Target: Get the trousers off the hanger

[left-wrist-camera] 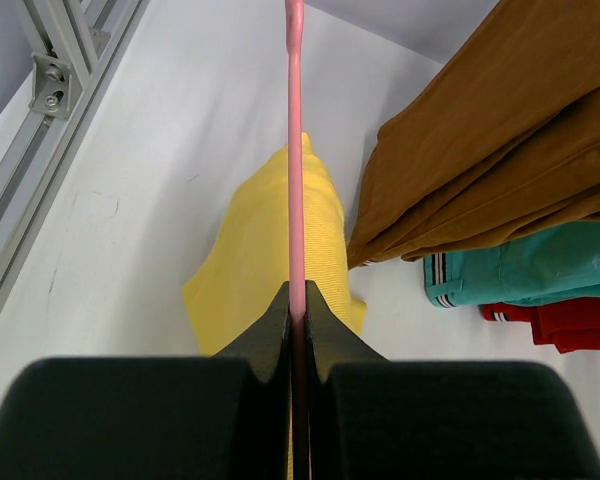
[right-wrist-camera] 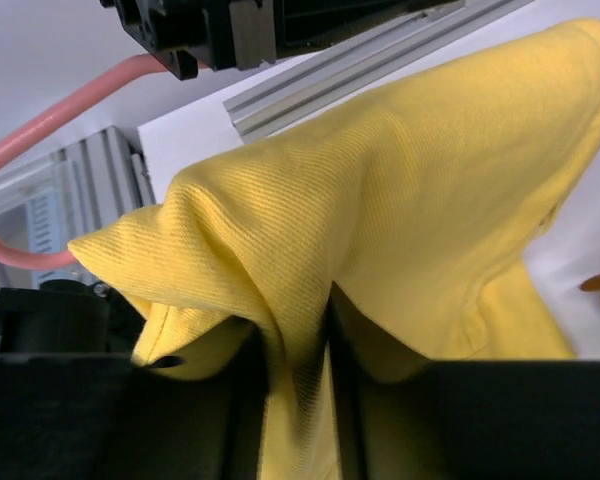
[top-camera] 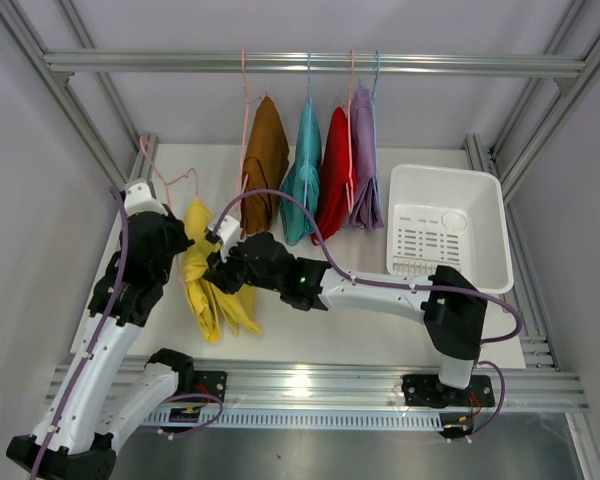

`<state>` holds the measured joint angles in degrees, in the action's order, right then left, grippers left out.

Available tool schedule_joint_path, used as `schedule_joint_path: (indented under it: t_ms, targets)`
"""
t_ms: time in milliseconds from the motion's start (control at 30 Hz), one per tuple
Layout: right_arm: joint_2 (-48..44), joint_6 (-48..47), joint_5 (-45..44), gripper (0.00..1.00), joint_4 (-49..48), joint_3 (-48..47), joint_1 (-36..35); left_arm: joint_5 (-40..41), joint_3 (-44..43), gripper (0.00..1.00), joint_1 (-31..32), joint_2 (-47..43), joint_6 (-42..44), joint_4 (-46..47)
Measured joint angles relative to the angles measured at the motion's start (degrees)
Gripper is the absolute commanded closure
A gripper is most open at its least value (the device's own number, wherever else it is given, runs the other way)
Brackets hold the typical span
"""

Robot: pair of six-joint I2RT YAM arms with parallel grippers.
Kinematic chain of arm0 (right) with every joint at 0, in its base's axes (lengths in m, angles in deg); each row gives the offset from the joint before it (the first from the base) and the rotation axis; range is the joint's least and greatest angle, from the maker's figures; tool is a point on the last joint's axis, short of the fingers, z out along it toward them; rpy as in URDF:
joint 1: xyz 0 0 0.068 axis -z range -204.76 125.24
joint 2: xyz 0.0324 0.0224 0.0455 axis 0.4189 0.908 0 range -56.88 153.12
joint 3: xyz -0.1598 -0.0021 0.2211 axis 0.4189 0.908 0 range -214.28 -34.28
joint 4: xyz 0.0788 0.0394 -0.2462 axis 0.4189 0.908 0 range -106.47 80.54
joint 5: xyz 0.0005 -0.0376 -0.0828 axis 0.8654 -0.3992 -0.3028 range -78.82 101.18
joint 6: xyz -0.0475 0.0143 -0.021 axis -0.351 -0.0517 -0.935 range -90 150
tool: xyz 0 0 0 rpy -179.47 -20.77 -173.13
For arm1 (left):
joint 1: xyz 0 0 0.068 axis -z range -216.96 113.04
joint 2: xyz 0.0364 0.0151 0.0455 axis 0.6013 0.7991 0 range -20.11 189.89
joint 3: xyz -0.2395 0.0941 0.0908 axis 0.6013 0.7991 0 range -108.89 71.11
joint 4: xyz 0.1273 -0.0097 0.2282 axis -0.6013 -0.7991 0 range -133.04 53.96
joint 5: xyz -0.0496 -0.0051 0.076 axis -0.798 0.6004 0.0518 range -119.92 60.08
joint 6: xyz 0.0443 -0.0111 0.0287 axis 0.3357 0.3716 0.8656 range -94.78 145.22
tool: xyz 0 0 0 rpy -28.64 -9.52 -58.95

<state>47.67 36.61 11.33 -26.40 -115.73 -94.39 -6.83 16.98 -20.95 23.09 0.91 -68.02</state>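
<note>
The yellow trousers hang off a pink hanger at the left, low over the table. My left gripper is shut on the pink hanger's wire, with the yellow trousers below it. My right gripper is partly open around a fold of the yellow trousers; the pink hanger and the left gripper show behind. Brown, teal, red and lavender trousers hang on hangers from the top rail.
A white basket stands on the table at the right. A metal rail crosses the back, and frame posts stand at both sides. Brown, teal and red trousers hang close right of the left gripper.
</note>
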Motion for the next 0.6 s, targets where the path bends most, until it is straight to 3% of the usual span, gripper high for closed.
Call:
schedule_joint_path:
  t_ms: [100,200,400,600]
  targets:
    - [0.3,1.3,1.9,0.57,-1.2,0.0,0.2,0.0,0.0,0.99,0.0,0.0,0.4,0.0]
    - [1.0,2.4,3.7,0.63,-2.6,0.0,0.5,0.0,0.0,1.0,0.0,0.0,0.5,-0.1]
    - [2.7,4.7,5.9,0.96,-5.2,0.0,1.9,-0.5,0.0,0.99,0.0,0.1,0.7,-0.3]
    - [3.6,5.9,6.4,1.0,-6.4,0.0,2.7,-0.9,0.0,0.99,0.0,0.3,0.9,-0.3]
